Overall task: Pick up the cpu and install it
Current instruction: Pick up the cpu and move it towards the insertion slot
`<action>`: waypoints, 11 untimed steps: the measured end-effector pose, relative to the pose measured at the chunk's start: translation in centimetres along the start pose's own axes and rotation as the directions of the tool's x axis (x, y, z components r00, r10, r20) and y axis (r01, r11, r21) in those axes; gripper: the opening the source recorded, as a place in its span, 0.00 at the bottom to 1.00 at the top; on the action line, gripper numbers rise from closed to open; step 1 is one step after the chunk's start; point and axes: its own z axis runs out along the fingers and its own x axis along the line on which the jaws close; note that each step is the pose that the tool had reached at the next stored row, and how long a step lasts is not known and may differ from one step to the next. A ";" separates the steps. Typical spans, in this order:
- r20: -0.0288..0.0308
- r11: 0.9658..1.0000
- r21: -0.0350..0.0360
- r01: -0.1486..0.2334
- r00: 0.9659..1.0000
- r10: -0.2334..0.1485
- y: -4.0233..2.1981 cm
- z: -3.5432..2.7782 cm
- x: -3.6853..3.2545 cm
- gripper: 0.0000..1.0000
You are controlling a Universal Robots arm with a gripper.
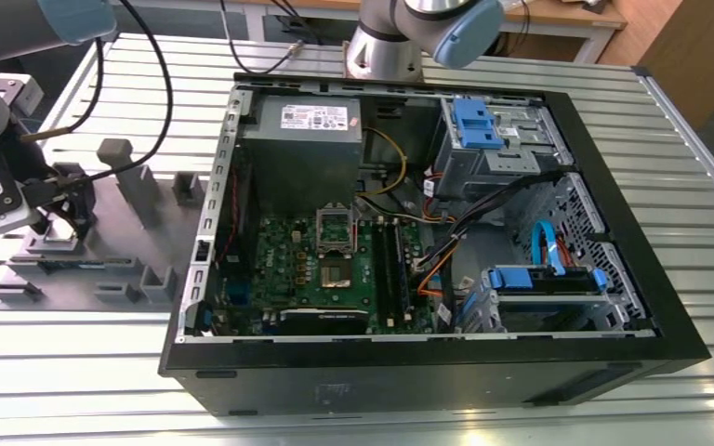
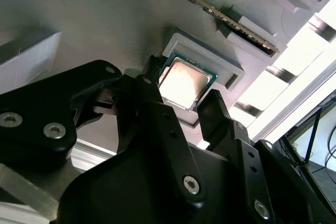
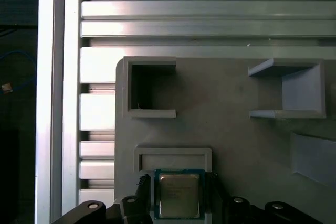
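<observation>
**Item: cpu** [image 2: 185,81]. Small flat square chip with a silvery metal top and a green edge. It lies flat in a shallow framed nest of the grey fixture plate [image 3: 247,145]. In the exterior view the plate sits on the slatted aluminium worktop [image 1: 85,358] at the exterior view's left, beside the computer case. In the first wrist view the cpu [image 3: 178,195] is level in its nest and not lifted.

**Item: claw** [image 2: 182,88]. Black, two-fingered, lowered over the nest. The jaws are spread, with one finger on each side of the cpu. In the first wrist view the claw [image 3: 177,182] shows a thin gap between each finger and the chip's edge, so nothing is grasped. In the exterior view the claw [image 1: 66,226] hangs low over the fixture plate [image 1: 122,269], well apart from the case.

**Item: computer case** [image 1: 661,316]. Black tower lying on its side with the panel off. Inside are:
- a green motherboard [image 1: 285,262]
- a cpu socket [image 1: 336,272], uncovered
- a socket frame [image 1: 336,223], hinged up just beside the socket
- a grey power supply [image 1: 301,139] towards the far wall

**Item: memory module** [image 2: 220,14]. It stands on edge in a slot of the fixture plate, near the cpu nest.
</observation>
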 end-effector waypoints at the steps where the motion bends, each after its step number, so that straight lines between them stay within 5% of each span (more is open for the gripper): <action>1: 0.000 1.000 0.000 0.000 1.000 0.000 0.05 0.01 0.00 0.56; 11: 0.000 1.000 0.000 0.000 1.000 0.000 0.26 0.03 0.19 0.56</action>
